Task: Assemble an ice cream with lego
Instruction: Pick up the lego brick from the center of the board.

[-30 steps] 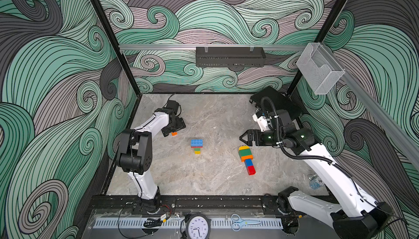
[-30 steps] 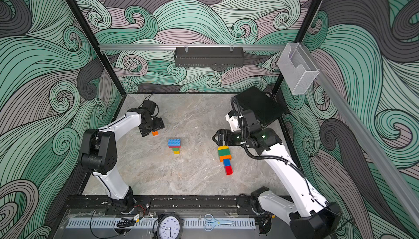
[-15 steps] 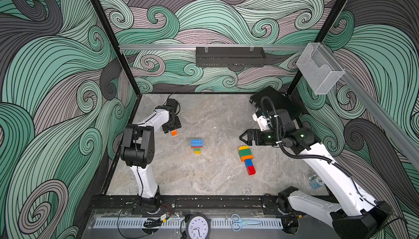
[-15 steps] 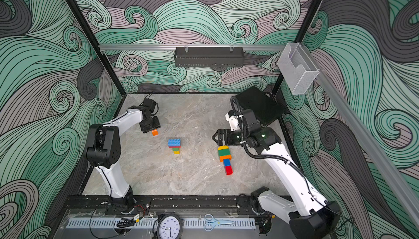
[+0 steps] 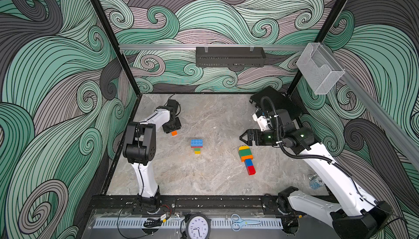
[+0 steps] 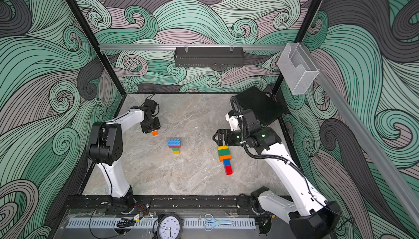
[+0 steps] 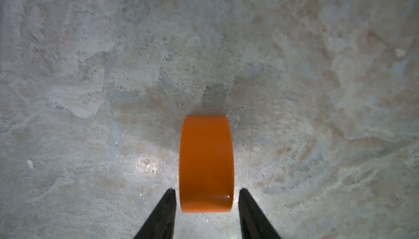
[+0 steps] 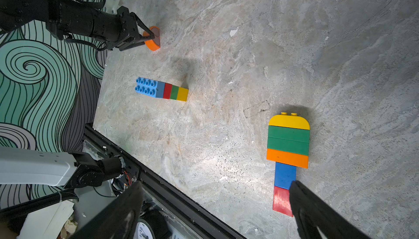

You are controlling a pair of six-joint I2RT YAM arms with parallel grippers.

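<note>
A round-topped orange lego brick (image 7: 206, 158) lies on the marble table at the back left (image 5: 174, 133) (image 6: 155, 132). My left gripper (image 7: 206, 190) reaches down over it, one finger (image 7: 166, 206) on each side, open, with narrow gaps to the brick. The right wrist view also shows this gripper (image 8: 147, 34) around the orange brick (image 8: 153, 42). A short stack with a wide blue brick over red, green and yellow (image 5: 196, 143) (image 8: 162, 89) stands mid-table. A long stack, yellow round top, green, orange, blue, red (image 5: 246, 158) (image 8: 288, 142), lies flat. My right gripper (image 5: 243, 136) (image 8: 214, 185) hovers open and empty behind it.
A black frame rail (image 5: 204, 200) borders the table's front, with a clock (image 5: 198, 227) and scissors (image 5: 243, 223) beyond it. A black box (image 5: 278, 104) sits at the back right corner. Patterned walls close in the left, back and right.
The left gripper's jaws have narrowed around the orange brick, and the left arm's elbow has shifted slightly right. The right arm and both stacks have not moved.
</note>
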